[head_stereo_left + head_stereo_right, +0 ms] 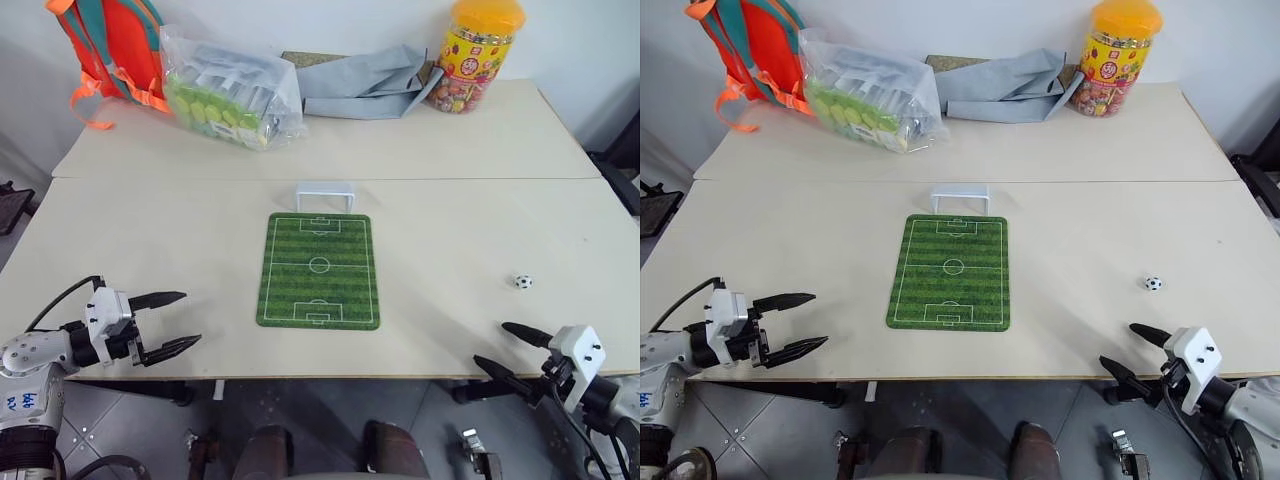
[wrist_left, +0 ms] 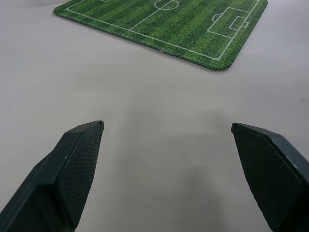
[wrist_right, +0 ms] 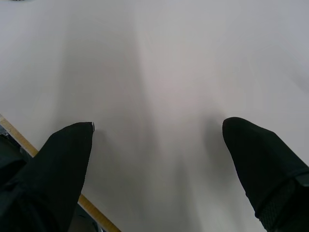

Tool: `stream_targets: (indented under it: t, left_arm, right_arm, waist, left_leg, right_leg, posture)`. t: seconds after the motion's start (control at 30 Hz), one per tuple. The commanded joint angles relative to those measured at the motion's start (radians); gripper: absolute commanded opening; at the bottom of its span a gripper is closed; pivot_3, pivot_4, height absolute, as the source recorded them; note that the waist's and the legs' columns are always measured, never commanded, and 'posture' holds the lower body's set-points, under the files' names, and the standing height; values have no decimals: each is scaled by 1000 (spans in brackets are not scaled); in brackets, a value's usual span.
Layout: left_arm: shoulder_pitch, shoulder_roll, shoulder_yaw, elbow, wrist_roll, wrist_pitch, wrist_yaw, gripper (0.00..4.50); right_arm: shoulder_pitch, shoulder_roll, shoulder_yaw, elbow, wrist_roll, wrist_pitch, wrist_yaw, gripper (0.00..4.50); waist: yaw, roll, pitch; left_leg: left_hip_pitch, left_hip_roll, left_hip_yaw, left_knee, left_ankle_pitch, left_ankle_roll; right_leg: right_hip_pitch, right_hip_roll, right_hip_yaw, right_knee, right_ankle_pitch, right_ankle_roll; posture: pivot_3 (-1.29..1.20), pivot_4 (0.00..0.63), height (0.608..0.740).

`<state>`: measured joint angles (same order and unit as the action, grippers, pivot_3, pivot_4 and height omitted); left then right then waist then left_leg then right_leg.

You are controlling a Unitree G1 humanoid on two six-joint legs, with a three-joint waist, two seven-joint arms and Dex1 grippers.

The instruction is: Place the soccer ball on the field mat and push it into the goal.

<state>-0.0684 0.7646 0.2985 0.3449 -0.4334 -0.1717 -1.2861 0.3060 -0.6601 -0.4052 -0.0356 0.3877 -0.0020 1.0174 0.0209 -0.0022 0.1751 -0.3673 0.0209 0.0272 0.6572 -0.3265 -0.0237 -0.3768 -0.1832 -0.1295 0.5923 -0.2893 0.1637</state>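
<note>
The soccer ball point(image 1: 523, 281), tiny and white with black patches, lies on the bare table to the right of the field mat point(image 1: 320, 270). The green striped mat sits in the middle of the near table, and the white goal point(image 1: 325, 196) stands at its far short edge. My right gripper point(image 1: 494, 348) hovers at the table's front right edge, open and empty, short of the ball. Over the front left edge my left gripper point(image 1: 188, 319) is open too, pointing toward the mat point(image 2: 164, 26). Nothing lies between its fingers point(image 2: 72, 169).
On the far table stand an orange backpack point(image 1: 110, 45), a clear bag of green items point(image 1: 230, 90), a grey cloth point(image 1: 365, 80) and a candy jar point(image 1: 478, 50). A seam joins the two tables behind the goal. The table's front edge point(image 3: 96, 215) runs close under my right gripper.
</note>
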Motion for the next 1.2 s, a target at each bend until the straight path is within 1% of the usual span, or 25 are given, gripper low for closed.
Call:
stream_targets:
  t: [0.03, 0.17, 0.33, 0.43, 0.53, 0.63, 0.7, 0.8, 0.93, 1.07, 1.2]
  left_arm:
    - [-10, 4, 9, 2, -33, -2, -46, 4500]
    - [-11, -9, 22, -40, -44, 55, 10, 4500]
    - [33, -14, 27, -135, -59, 107, 44, 4500]
    - [62, -28, 29, -228, -72, 160, 105, 4500]
    - [87, -54, 34, -328, -109, 219, 155, 4500]
    - [105, -90, 28, -424, -162, 272, 178, 4500]
    - [108, -117, 6, -473, -158, 273, 198, 4500]
    - [101, -134, -8, -495, -144, 268, 208, 4500]
    - [68, -120, -6, -476, -134, 258, 207, 4500]
    - [53, -87, 12, -453, -136, 245, 177, 4500]
    - [24, -60, 18, -412, -131, 234, 158, 4500]
  right_arm:
    - [4, -18, -24, -21, 17, -8, -2, 4481]
    - [18, -21, -41, -65, 33, 18, -13, 4481]
    - [55, -36, -77, -166, 69, 87, -42, 4481]
    - [66, -63, -129, -262, 114, 202, -94, 4481]
    - [9, -92, -171, -292, 137, 320, -188, 4481]
    - [-80, -113, -178, -242, 135, 360, -229, 4481]
    - [-167, -139, -148, -151, 114, 375, -233, 4481]
    - [-263, -158, -94, -14, 54, 334, -226, 4481]
    - [-398, -155, -33, 181, 4, 308, -228, 4481]
    - [-444, -154, 27, 279, -36, 304, -212, 4481]
    - [-488, -145, 70, 356, -68, 302, -230, 4481]
  waist:
    - [0, 0, 0]
    - [0, 0, 0]
    - [1, 0, 0]
    - [1, 0, 0]
    - [0, 0, 0]
    - [1, 0, 0]
    - [0, 0, 0]
    - [0, 0, 0]
    - [1, 0, 0]
    - [0, 0, 0]
    - [-1, 0, 0]
  left_leg:
    - [0, 0, 0, 0, 0, 0]
    - [0, 0, 0, 0, 0, 0]
    - [0, 0, 0, 1, 0, 0]
    - [0, 0, 0, 1, 0, 0]
    - [0, 1, 0, 2, -1, 0]
    - [-1, 1, 0, 5, -1, 1]
    - [-1, 1, 1, 6, -1, 1]
    - [-1, 1, 2, 7, -1, 1]
    - [-1, 2, 2, 7, -1, 1]
    - [-1, 2, 2, 7, -1, 1]
    - [-1, 2, 3, 7, -1, 1]
  right_leg:
    - [0, 0, 0, 0, 0, 0]
    - [0, 0, 0, 0, 0, 0]
    - [0, 0, 0, 1, 0, 0]
    - [0, 0, 0, 1, 0, 0]
    - [0, 0, 1, 1, 0, 0]
    - [0, 0, 1, 1, 1, -1]
    - [0, 0, 2, 1, 1, -1]
    - [0, 1, 3, 1, 2, -2]
    - [0, 1, 2, 1, 2, -2]
    - [0, 2, 2, 1, 2, -2]
    - [0, 2, 2, 1, 2, -2]
  posture:
    - [0, 150, 740]
    - [0, 150, 740]
    - [0, 150, 740]
    - [0, 150, 740]
    - [0, 150, 740]
    - [0, 150, 740]
    - [0, 150, 740]
    - [0, 150, 740]
    - [0, 150, 740]
    - [0, 150, 740]
    - [0, 150, 740]
